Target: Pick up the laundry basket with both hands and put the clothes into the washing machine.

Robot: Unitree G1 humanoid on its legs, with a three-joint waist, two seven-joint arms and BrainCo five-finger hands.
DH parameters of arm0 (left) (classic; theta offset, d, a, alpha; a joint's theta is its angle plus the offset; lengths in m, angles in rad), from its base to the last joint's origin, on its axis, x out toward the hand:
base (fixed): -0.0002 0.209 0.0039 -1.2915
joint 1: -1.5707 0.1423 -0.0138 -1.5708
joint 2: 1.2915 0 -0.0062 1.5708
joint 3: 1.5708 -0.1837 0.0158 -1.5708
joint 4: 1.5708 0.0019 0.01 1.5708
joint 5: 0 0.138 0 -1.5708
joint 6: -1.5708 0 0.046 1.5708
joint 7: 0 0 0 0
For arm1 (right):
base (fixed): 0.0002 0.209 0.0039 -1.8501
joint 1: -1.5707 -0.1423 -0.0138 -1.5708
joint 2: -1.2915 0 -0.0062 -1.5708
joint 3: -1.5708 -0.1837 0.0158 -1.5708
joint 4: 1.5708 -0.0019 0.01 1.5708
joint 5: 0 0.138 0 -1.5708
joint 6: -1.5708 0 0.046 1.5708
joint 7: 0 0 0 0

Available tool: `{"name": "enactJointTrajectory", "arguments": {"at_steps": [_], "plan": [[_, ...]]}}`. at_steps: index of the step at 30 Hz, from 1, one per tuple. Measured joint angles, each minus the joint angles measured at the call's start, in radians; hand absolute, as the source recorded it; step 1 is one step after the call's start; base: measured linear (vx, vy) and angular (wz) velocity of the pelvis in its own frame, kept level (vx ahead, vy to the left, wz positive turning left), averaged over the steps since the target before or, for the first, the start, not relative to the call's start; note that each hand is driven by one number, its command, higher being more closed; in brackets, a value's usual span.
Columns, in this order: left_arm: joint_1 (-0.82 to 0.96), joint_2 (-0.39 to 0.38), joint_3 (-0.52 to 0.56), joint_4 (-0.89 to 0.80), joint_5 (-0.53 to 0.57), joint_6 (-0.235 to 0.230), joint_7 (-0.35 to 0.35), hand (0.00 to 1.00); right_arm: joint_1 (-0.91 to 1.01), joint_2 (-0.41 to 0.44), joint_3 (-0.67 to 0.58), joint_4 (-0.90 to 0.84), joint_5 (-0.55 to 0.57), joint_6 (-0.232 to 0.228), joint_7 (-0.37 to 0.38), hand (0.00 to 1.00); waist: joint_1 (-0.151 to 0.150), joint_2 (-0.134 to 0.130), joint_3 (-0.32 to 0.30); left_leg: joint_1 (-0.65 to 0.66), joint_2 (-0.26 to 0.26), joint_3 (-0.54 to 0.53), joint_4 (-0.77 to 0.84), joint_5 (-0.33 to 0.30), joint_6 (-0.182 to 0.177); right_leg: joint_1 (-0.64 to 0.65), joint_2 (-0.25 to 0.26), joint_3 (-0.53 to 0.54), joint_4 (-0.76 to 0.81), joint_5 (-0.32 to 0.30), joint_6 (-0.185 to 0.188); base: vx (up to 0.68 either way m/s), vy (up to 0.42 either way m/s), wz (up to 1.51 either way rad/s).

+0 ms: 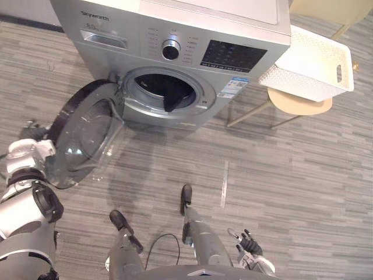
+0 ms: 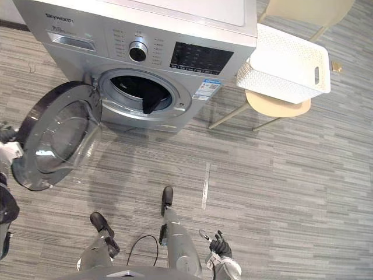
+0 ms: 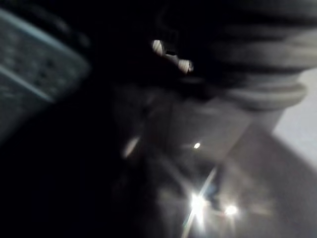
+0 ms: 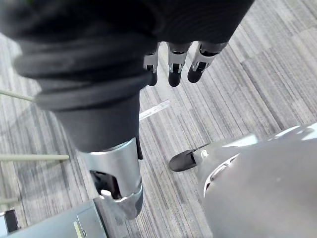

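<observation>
The silver washing machine [image 1: 175, 35] stands ahead with its round door [image 1: 87, 134] swung wide to the left. A dark piece of clothing [image 1: 175, 99] lies in the drum and hangs over its rim. To the right of the machine, the white laundry basket [image 1: 315, 64] rests tilted on the round wooden seat of a chair; no clothes show in it. My left hand [image 1: 30, 146] is at the outer edge of the door, its fingers showing beside it. My right hand [image 2: 220, 248] hangs low at my side, far from the basket, fingers [image 4: 173, 69] relaxed and holding nothing.
The chair's beige back [image 1: 326, 9] stands behind the basket. A pale strip of tape [image 1: 225, 184] lies on the grey striped floor in front of the machine. The open door takes up the floor space at front left.
</observation>
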Motion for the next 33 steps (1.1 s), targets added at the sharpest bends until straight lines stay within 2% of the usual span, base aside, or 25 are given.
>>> {"name": "enactJointTrajectory", "arguments": {"at_steps": [3,7,8,9,10,11,12,14,15,16,17,19,21,22,27,30,32,33], "plan": [[0.06,-0.022,-0.008,-0.007,0.098,0.01,-0.099,0.0,0.001,0.0,0.0,-0.02,-0.026,0.008,0.014,0.0,0.004,0.0,0.0,0.022,0.001,0.023,0.003,-0.006,-0.007,0.007,0.004,0.011,0.0,0.004,-0.004,0.02,0.032,-0.18],[0.132,-0.035,-0.084,-0.005,0.183,0.016,-0.157,0.0,-0.005,-0.018,0.0,0.013,-0.079,0.023,0.048,0.0,0.003,0.0,0.0,0.051,0.002,0.054,0.043,-0.035,-0.012,0.022,0.006,0.04,0.0,0.002,-0.006,0.01,0.031,-0.29],[0.131,-0.042,-0.141,-0.006,0.197,0.019,-0.163,0.0,-0.013,-0.035,0.0,0.044,-0.085,0.028,0.052,0.0,-0.003,0.0,0.0,0.063,-0.005,0.056,0.046,-0.037,-0.013,0.033,0.0,0.04,0.0,-0.011,-0.023,-0.02,0.01,-0.03],[0.119,-0.052,-0.22,-0.008,0.209,0.018,-0.162,0.0,-0.02,-0.046,-0.002,0.081,-0.11,0.031,0.052,0.0,-0.01,0.0,0.0,0.076,-0.015,0.053,0.048,-0.038,-0.014,0.049,-0.004,0.038,0.0,-0.032,-0.049,-0.02,0.002,0.06],[0.105,-0.073,-0.305,-0.012,0.214,0.018,-0.162,0.0,-0.032,-0.058,-0.002,0.113,-0.118,0.037,0.053,0.0,-0.018,0.006,0.001,0.089,-0.021,0.051,0.049,-0.04,-0.014,0.064,-0.016,0.034,0.0,-0.046,-0.055,-0.02,0.008,0.09],[0.103,-0.088,-0.346,-0.021,0.218,0.02,-0.158,0.0,-0.045,-0.065,-0.003,0.132,-0.12,0.042,0.053,0.0,-0.026,0.013,0.0,0.094,-0.023,0.048,0.049,-0.04,-0.014,0.07,-0.018,0.031,0.0,-0.047,-0.055,-0.04,0.021,0.09],[0.093,-0.128,-0.433,-0.048,0.231,0.022,-0.15,0.0,-0.067,-0.077,-0.004,0.158,-0.141,0.049,0.053,0.0,-0.036,0.029,-0.004,0.106,-0.03,0.045,0.039,-0.038,-0.015,0.081,-0.022,0.029,0.0,-0.05,-0.054,-0.06,0.043,0.11],[0.064,-0.188,-0.53,-0.05,0.238,0.025,-0.123,0.0,-0.09,-0.079,-0.019,0.181,-0.155,0.049,0.051,0.0,-0.047,0.05,-0.008,0.124,-0.044,0.037,0.019,-0.032,-0.014,0.097,-0.031,0.025,0.0,-0.057,-0.047,-0.04,0.048,0.17],[0.036,-0.244,-0.601,-0.056,0.236,0.029,-0.098,0.0,-0.097,-0.076,-0.021,0.182,-0.155,0.049,0.05,0.0,-0.056,0.067,-0.014,0.139,-0.059,0.027,-0.006,-0.024,-0.013,0.109,-0.038,0.023,0.0,-0.06,-0.044,-0.04,0.067,0.2],[0.008,-0.292,-0.666,-0.067,0.237,0.064,-0.067,0.0,-0.102,-0.073,-0.01,0.183,-0.155,0.047,0.05,0.0,-0.06,0.078,-0.024,0.151,-0.075,0.025,-0.032,-0.019,-0.013,0.112,-0.048,0.026,0.0,-0.064,-0.038,-0.04,0.078,0.15],[-0.005,-0.305,-0.692,-0.067,0.237,0.073,-0.051,0.0,-0.105,-0.073,0.0,0.183,-0.155,0.047,0.05,0.0,-0.064,0.083,-0.027,0.158,-0.084,0.025,-0.044,-0.016,-0.013,0.113,-0.052,0.027,0.0,-0.063,-0.037,-0.03,0.086,0.04],[-0.056,-0.348,-0.869,-0.091,0.286,0.075,-0.007,0.0,-0.106,-0.075,0.041,0.178,-0.154,0.046,0.05,0.0,-0.079,0.096,-0.035,0.179,-0.114,0.025,-0.094,0.002,-0.004,0.116,-0.072,0.034,0.0,-0.057,-0.019,-0.04,0.105,0.02],[-0.061,-0.364,-1.003,-0.177,0.358,0.051,0.022,0.0,-0.104,-0.075,0.071,0.171,-0.154,0.044,0.049,0.0,-0.093,0.093,-0.042,0.185,-0.129,0.028,-0.099,0.004,0.001,0.12,-0.085,0.042,0.0,-0.053,-0.004,-0.02,0.08,-0.02],[-0.061,-0.374,-1.086,-0.224,0.411,0.004,0.032,0.0,-0.101,-0.076,0.084,0.171,-0.154,0.039,0.048,0.0,-0.099,0.092,-0.055,0.186,-0.139,0.032,-0.099,0.0,0.005,0.118,-0.091,0.052,0.0,-0.052,0.004,0.01,0.073,-0.08],[0.012,-0.399,-1.208,-0.33,0.474,-0.131,0.031,0.0,-0.08,-0.077,0.113,0.146,-0.155,0.019,0.045,0.0,-0.12,0.09,-0.089,0.214,-0.154,0.076,-0.097,-0.018,0.01,0.116,-0.089,0.083,0.0,-0.043,0.011,0.06,0.05,-0.25],[0.134,-0.407,-1.208,-0.375,0.477,-0.135,0.026,0.0,-0.074,-0.077,0.133,0.113,-0.155,0.017,0.044,0.0,-0.12,0.092,-0.089,0.221,-0.148,0.078,-0.093,-0.023,0.005,0.119,-0.085,0.083,0.0,-0.043,0.012,0.07,0.008,-0.11],[0.241,-0.403,-1.203,-0.431,0.467,-0.134,0.013,0.0,-0.074,-0.075,0.151,0.092,-0.155,0.017,0.044,0.0,-0.108,0.093,-0.089,0.219,-0.146,0.073,-0.093,-0.023,0.005,0.12,-0.085,0.077,0.0,-0.044,0.012,0.03,0.003,0.11],[0.347,-0.404,-1.185,-0.495,0.438,-0.133,0.005,0.0,-0.078,-0.072,0.157,0.085,-0.155,0.016,0.044,0.0,-0.098,0.097,-0.089,0.214,-0.146,0.056,-0.093,-0.023,0.005,0.127,-0.086,0.059,0.0,-0.048,0.013,0.0,-0.002,0.3]]}}
